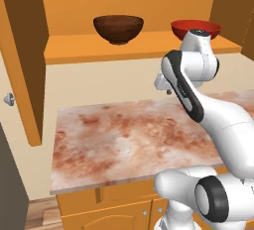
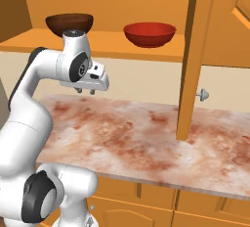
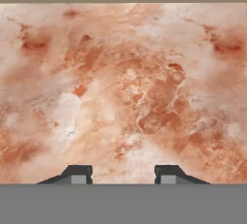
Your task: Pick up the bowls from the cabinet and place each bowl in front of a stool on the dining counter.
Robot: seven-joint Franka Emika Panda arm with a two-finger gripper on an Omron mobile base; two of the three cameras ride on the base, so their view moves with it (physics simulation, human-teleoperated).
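Two bowls stand on the open cabinet's shelf (image 1: 79,46) (image 2: 112,42): a dark brown bowl (image 1: 119,28) (image 2: 70,23) to the left and a glossy red bowl (image 1: 184,28) (image 2: 149,33) to the right, partly hidden by my arm in the left base view. My gripper (image 2: 85,92) (image 3: 123,175) hangs below the shelf, pointing down at a mottled pink marble counter top (image 3: 123,83). It is open, with nothing between the fingers. The dining counter is out of view.
The cabinet's open doors (image 1: 22,55) (image 2: 193,50) stick out over the wall counter (image 1: 114,140) (image 2: 136,138) on both sides, each with a small metal knob (image 1: 8,98) (image 2: 202,94). Base cabinets with arched door panels (image 1: 119,219) sit under the counter.
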